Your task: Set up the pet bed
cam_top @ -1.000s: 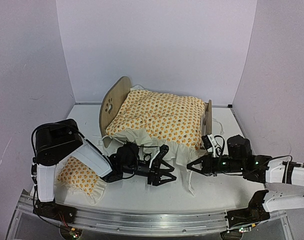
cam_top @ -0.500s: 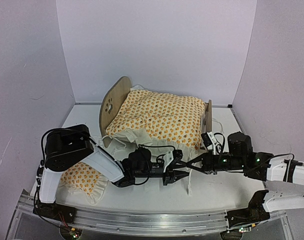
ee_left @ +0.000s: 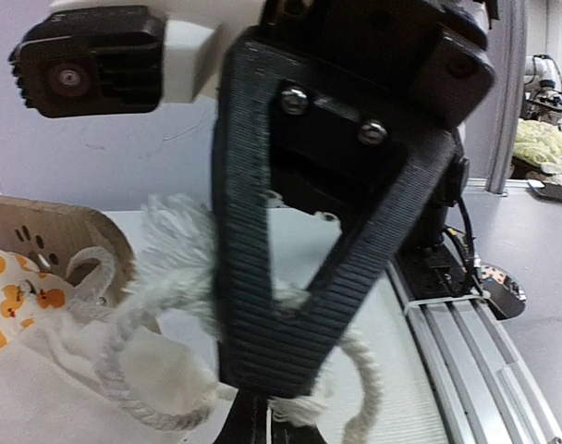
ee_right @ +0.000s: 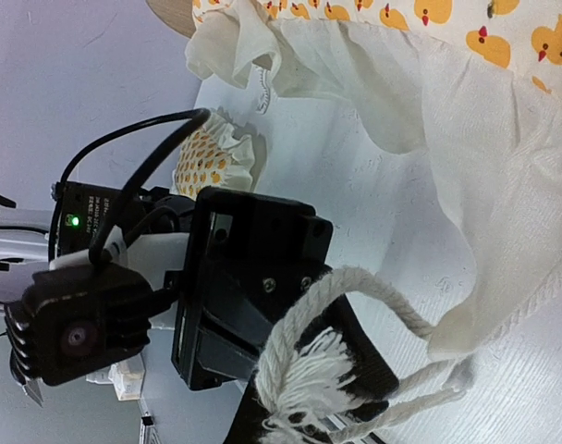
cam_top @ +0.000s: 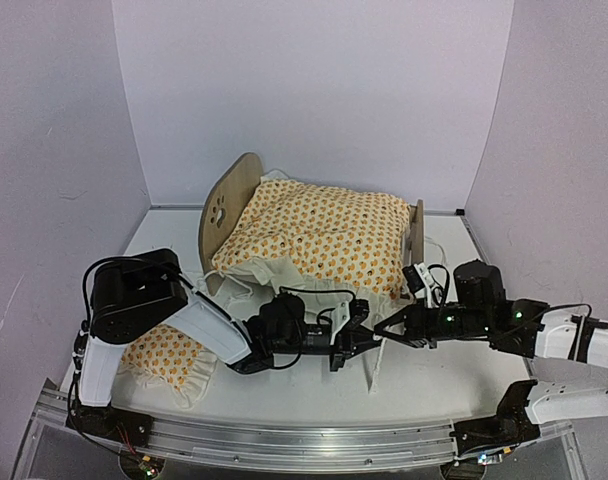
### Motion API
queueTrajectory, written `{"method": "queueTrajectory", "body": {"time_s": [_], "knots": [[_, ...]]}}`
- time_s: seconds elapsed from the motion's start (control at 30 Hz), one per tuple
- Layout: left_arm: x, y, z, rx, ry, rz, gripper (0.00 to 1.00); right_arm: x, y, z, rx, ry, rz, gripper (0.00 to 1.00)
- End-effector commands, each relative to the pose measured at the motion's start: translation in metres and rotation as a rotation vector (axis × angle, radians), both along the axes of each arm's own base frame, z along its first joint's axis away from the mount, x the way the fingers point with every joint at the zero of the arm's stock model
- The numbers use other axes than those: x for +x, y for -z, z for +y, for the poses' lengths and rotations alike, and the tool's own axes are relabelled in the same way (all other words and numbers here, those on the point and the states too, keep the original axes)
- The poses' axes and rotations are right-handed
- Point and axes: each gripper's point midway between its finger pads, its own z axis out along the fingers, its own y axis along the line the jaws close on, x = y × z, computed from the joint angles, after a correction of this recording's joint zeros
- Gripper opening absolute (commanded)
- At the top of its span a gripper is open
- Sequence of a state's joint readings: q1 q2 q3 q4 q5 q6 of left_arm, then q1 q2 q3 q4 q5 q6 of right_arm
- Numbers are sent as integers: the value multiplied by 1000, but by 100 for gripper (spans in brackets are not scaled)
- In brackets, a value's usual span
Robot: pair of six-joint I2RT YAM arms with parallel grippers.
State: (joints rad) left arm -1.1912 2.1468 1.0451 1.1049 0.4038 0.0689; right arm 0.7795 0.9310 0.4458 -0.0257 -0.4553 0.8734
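The pet bed (cam_top: 224, 212) stands at the back of the white table, its mattress hidden under an orange-patterned ruffled blanket (cam_top: 324, 240). A white cord (cam_top: 372, 368) hangs from the blanket's near corner. My left gripper (cam_top: 370, 340) and right gripper (cam_top: 384, 334) meet tip to tip in front of the bed at that cord. In the left wrist view my left gripper (ee_left: 260, 424) is shut, with the frayed cord (ee_left: 304, 405) at its tips. In the right wrist view my right gripper (ee_right: 304, 435) is shut on the cord's frayed knot (ee_right: 311, 384).
A small matching ruffled pillow (cam_top: 162, 352) lies on the table at the near left, beside the left arm. A metal rail (cam_top: 284, 442) runs along the near edge. Purple walls close in the table on three sides.
My left arm reached right to the right gripper, and its open jaws closed at the cord. The right gripper held its place and stayed shut.
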Motion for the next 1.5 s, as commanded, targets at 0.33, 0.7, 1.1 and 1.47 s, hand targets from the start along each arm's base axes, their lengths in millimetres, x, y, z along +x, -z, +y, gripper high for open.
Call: {"method": "queueTrajectory", "body": {"time_s": [0.33,0.7,1.1,1.47], "knots": [[-32,-26,15,-50,111,35,0,15,-53,-30,-298,33,-109,18],[-32,-30,21,-49,95,63,0,10,-14,-31,-441,-51,-24,28],[-32,-36,25,-57,90,68,0,-1,89,-13,-302,-48,-18,65],[-48,-63,41,-80,154,72,0,33,20,-44,-419,173,-145,0]]}}
